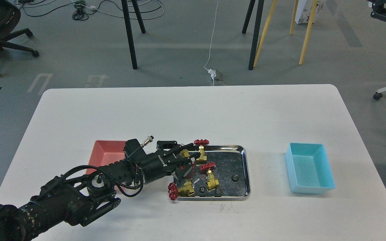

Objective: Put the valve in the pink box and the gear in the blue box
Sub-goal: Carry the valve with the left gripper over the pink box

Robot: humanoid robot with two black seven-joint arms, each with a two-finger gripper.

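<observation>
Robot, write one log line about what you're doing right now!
left gripper: at valve in steel tray, grip unclear | pink box: empty where visible | blue box: empty | right arm: gripper partly seen at top right

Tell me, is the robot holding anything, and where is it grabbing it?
It cannot be told for sure. The left tool is down in the steel tray, right at the brass body of a valve beside the top one, but whether its fingers have closed on it is hidden.
</observation>
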